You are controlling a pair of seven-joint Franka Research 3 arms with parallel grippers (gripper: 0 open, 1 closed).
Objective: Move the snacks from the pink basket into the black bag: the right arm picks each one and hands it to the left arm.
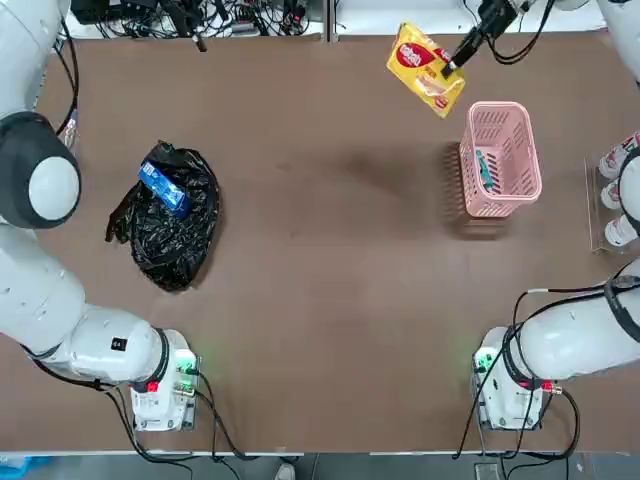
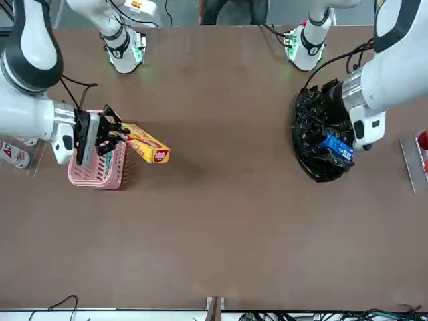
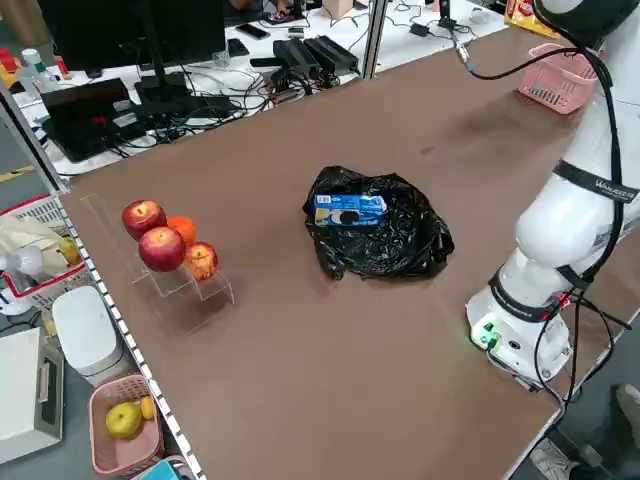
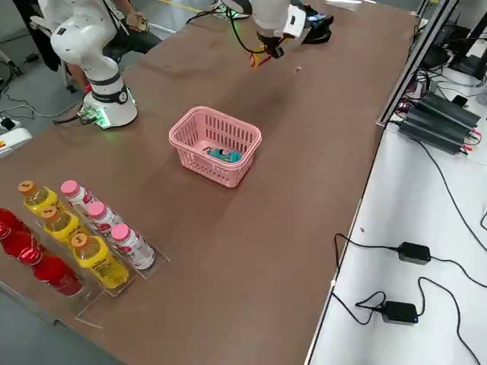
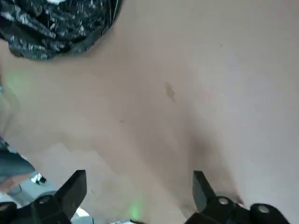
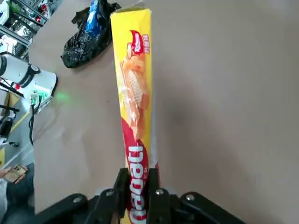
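Clamped tight in the right gripper (image 6: 136, 196), long yellow snack (image 6: 133, 107) held clear of the pink basket (image 1: 497, 160) for handover, left gripper (image 5: 140, 196) spread wide, probably waiting near the black bag (image 1: 170, 225) holding the blue packet (image 1: 163, 188).

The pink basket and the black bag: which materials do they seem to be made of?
The pink basket looks like rigid moulded plastic: matte lattice walls and a rounded rim. The black bag looks like thin plastic film: glossy, with crumpled, shiny folds.
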